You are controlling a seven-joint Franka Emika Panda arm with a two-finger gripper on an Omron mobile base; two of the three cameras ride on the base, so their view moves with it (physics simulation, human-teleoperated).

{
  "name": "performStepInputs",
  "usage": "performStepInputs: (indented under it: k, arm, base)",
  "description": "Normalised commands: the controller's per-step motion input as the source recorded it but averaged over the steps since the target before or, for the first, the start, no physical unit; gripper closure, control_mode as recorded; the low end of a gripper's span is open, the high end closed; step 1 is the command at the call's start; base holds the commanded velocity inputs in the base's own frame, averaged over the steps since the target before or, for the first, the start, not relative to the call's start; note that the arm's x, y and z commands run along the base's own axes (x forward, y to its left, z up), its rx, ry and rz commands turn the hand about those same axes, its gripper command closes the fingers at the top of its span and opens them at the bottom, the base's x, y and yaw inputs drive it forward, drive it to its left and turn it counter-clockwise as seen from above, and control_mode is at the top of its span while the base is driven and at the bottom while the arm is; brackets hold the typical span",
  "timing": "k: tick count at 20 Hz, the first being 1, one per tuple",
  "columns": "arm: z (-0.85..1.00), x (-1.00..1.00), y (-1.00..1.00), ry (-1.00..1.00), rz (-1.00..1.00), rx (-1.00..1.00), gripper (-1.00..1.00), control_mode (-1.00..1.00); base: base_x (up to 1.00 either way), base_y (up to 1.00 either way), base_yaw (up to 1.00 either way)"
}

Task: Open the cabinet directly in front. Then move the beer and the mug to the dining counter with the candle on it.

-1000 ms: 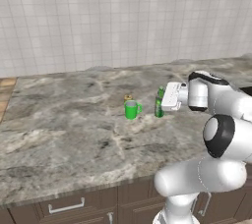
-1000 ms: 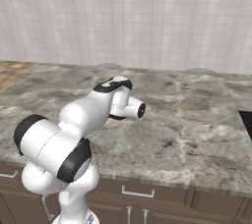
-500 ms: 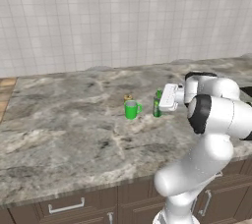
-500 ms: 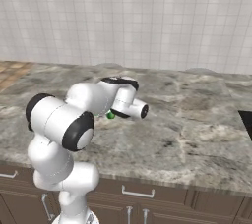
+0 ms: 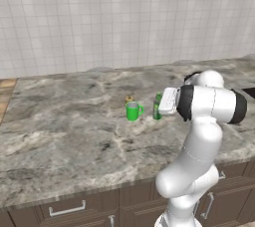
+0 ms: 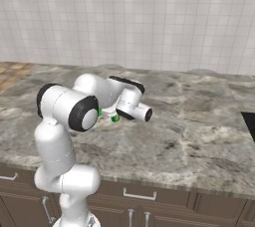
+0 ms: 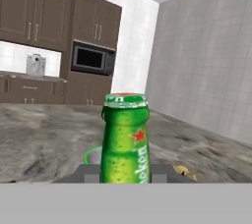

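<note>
The beer [image 5: 157, 106], a slim green bottle with a red-white label, stands upright close to the right of the green mug [image 5: 132, 111] on the marbled dining counter [image 5: 74, 131]. The small tan candle [image 5: 129, 99] sits just behind the mug. My gripper [image 5: 159, 106] reaches in from the right and is shut on the beer. In the hand view the beer [image 7: 125, 139] fills the centre between my two dark fingertips [image 7: 88, 171], with the mug's rim [image 7: 91, 156] behind it and the candle [image 7: 184, 170] low on the right. In the right base view my arm hides most of the beer [image 6: 115, 118].
The tiled wall [image 5: 124, 17] rises behind the counter, and dark drawers [image 5: 64, 211] run under its front edge. Across the room the hand view shows dark wall cabinets [image 7: 29, 16], a microwave [image 7: 91, 58] and another counter [image 7: 29, 76]. A dark edge [image 6: 250, 121] lies at the counter's right.
My elbow has swung up and over, so the arm now arches higher. The hand and beer have barely shifted, drifting slightly left toward the mug. The grip is unchanged.
</note>
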Motion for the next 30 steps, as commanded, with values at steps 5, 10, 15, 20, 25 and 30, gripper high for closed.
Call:
performStepInputs:
  k: [5, 10, 15, 20, 25, 30]
  arm:
    - [-0.27, 0.38, 0.00, 0.00, 0.00, 0.00, 1.00, -1.00]
    - [-0.24, 0.38, -0.01, 0.00, 0.00, 0.00, 1.00, -1.00]
    - [-0.27, 0.31, -0.03, 0.00, 0.00, 0.00, 1.00, -1.00]
    - [-0.26, 0.07, -0.09, 0.00, 0.00, 0.00, -1.00, -1.00]
    - [-0.21, -0.01, -0.15, 0.00, 0.00, 0.00, -1.00, -1.00]
    - [-0.16, -0.10, -0.01, -0.01, 0.00, 0.00, -1.00, -1.00]
  base:
    - [0.00, 0.00, 0.00]
    - [0.00, 0.00, 0.00]
    - [0.00, 0.00, 0.00]
    - [0.00, 0.00, 0.00]
    - [0.00, 0.00, 0.00]
    - [0.00, 0.00, 0.00]
